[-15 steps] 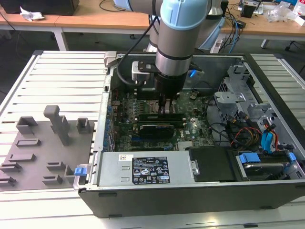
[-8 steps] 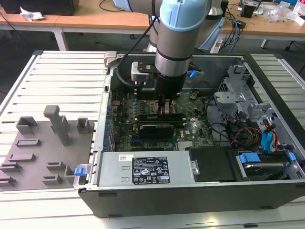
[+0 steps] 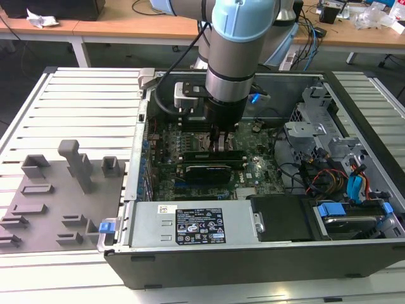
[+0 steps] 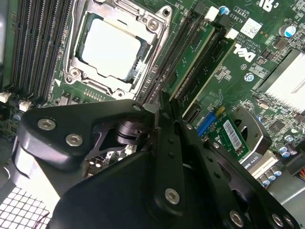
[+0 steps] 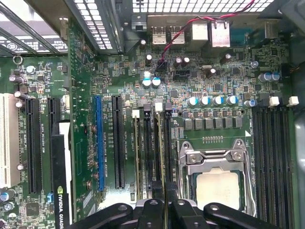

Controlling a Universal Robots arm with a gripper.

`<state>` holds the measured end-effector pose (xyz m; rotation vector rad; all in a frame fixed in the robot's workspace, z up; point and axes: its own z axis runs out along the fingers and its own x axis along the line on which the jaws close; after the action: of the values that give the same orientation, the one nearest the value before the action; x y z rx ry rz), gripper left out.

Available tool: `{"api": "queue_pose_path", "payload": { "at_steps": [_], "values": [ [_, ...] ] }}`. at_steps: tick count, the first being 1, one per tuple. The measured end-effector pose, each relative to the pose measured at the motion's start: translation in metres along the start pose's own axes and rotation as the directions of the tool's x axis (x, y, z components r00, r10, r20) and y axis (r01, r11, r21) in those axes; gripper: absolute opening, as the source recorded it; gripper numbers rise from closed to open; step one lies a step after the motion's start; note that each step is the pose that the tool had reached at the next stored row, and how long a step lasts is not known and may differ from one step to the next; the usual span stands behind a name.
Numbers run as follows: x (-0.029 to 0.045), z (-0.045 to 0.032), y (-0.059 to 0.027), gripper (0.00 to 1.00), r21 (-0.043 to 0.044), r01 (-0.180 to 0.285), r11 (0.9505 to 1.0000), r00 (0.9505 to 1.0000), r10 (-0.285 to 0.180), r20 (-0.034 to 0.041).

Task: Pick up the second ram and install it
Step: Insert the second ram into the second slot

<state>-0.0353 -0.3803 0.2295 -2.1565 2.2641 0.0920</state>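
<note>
While my black gripper (image 4: 164, 112) stood closed on the thin green RAM stick (image 4: 190, 64), seating it demanded straight downward pressure.

Your memory stick (image 5: 165, 157) stands upright on its long edge in a slot beside the processor socket, among the dark slots that lie parallel to it. In the first wrist view you see it edge-on, as a thin pale line. The second wrist view shows its green face (image 4: 193, 59) with a pale strip. The gripper (image 5: 165, 206) pinches its middle.
</note>
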Motion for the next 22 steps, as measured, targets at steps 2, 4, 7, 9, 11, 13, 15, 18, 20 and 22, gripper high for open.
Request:
{"api": "queue_pose_path", "payload": {
  "at_steps": [2,4,7,9,11,13,15,18,20,22],
  "values": [
    [0.0,-0.0004,0.0,0.13,0.0003,0.0,1.0,1.0,0.0,0.0],
    [0.0001,-0.0011,0.0001,0.13,0.0004,0.0,1.0,1.0,0.0,-0.0002],
    [0.0013,-0.0008,0.0,0.13,0.0005,-0.001,1.0,1.0,0.001,-0.0001],
    [0.0014,0.0005,0.0,0.13,0.0005,-0.001,1.0,1.0,0.001,-0.0001],
    [0.0015,0.002,-0.0001,0.13,0.0006,-0.001,1.0,1.0,0.001,0.0],
    [0.0015,0.0027,-0.0001,0.13,0.0003,-0.001,1.0,1.0,0.001,-0.0003],
    [0.0015,0.0027,-0.0001,0.13,0.0003,-0.001,1.0,1.0,0.001,-0.0003],
    [0.0015,0.0029,-0.0001,0.21,0.0004,-0.001,1.0,1.0,0.001,-0.0001],
    [0.0008,-0.005,0.0002,0.21,0.0005,-0.001,1.0,1.0,0.001,-0.0032],
    [-0.005,-0.0217,0.001,0.21,0.002,-0.002,1.0,0.9996,0.002,-0.0268]
  ]
}}
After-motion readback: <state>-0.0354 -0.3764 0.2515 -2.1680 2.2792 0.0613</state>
